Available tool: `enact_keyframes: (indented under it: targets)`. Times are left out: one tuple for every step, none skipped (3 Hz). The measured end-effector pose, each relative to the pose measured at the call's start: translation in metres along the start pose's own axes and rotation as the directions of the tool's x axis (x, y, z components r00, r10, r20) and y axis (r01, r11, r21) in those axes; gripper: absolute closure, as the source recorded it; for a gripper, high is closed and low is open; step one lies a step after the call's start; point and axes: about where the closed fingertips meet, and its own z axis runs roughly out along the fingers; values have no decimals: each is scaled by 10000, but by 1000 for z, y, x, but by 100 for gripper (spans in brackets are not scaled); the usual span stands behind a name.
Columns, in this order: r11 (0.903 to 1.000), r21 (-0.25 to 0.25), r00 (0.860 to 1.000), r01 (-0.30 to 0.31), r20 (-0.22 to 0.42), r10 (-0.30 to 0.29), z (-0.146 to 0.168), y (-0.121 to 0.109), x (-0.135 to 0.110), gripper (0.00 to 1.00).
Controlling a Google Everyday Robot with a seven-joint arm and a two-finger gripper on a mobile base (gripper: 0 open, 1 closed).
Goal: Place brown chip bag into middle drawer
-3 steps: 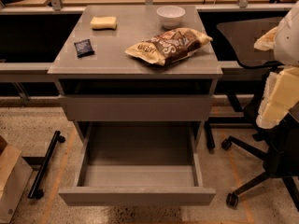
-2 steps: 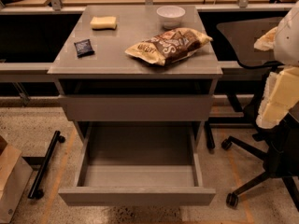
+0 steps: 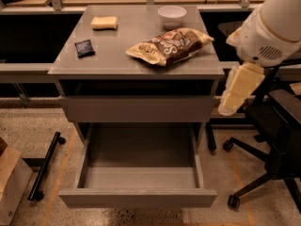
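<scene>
The brown chip bag (image 3: pixel 170 46) lies on the cabinet top, right of centre, dark brown with cream-yellow ends. The middle drawer (image 3: pixel 137 197) is pulled wide open low at the front, and its box holds nothing. Above it is a shut plain grey drawer front (image 3: pixel 136 108). My gripper (image 3: pixel 235 95) hangs on the white arm (image 3: pixel 270 29) just off the cabinet's right side, above the level of the top and to the right of the bag. It holds nothing that I can see.
A white bowl (image 3: pixel 171 16) stands behind the bag. A yellow sponge-like block (image 3: pixel 104 22) and a small dark packet (image 3: pixel 84 47) lie at the left of the top. A black office chair (image 3: pixel 277 140) stands at the right. A cardboard box (image 3: pixel 10 182) and a black bar (image 3: pixel 44 166) are at the left.
My arm and gripper have moved left, closer to the cabinet's right side. The bag, the bowl and the open drawer have not moved.
</scene>
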Motion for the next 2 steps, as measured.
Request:
enact_keyframes:
  targets:
    - [9994, 228, 9981, -252, 571, 239, 28, -31, -30, 0]
    - [9997, 259, 9916, -30, 1291, -4, 38, -62, -69, 0]
